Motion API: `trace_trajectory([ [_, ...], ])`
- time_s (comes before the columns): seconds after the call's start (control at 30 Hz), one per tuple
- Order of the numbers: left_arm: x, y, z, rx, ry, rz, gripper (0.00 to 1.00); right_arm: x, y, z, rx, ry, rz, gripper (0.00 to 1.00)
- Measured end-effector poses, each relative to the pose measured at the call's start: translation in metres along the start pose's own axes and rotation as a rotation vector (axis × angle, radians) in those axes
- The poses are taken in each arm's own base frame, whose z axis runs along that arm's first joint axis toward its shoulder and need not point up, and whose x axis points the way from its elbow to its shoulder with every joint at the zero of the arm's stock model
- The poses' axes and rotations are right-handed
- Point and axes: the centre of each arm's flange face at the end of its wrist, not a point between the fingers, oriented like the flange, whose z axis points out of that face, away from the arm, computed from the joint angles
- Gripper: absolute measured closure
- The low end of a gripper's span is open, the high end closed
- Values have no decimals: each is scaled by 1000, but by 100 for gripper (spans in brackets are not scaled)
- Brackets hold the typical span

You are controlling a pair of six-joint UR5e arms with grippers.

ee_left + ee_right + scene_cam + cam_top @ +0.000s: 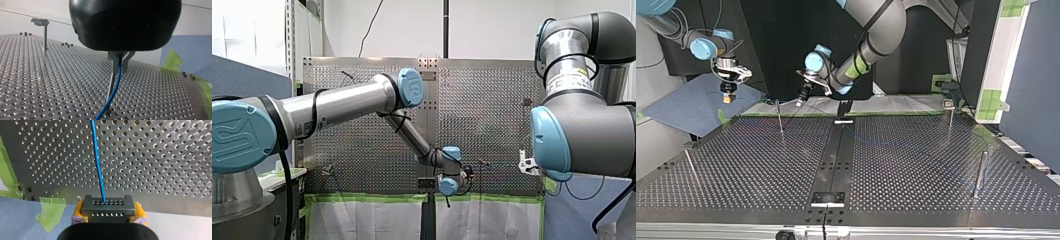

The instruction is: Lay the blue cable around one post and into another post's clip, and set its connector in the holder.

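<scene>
The thin blue cable [98,162] runs straight out from the dark grey, hole-dotted rectangular connector [107,208], which sits clamped between the yellow pads of the right gripper [108,212]. Farther along, the left gripper [120,62] pinches the cable. From there it curves down beside a slim upright metal post [110,87], with a flat-topped post [45,35] well apart.

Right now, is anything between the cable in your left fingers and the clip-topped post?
Yes, a thin post. It stands between the blue cable in my left gripper and the clip-topped post.
</scene>
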Motion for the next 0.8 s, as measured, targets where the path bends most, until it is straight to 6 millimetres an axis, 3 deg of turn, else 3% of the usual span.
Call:
trace_trajectory([
  [0.7,-6,5,8,4,8,31,98,2,4,3,-7,9,6,100],
  [0.77,-6,4,7,7,9,37,89,2,5,3,-8,9,7,100],
  [0.8,-6,3,7,10,9,42,89,2,5,3,-9,10,7,100],
])
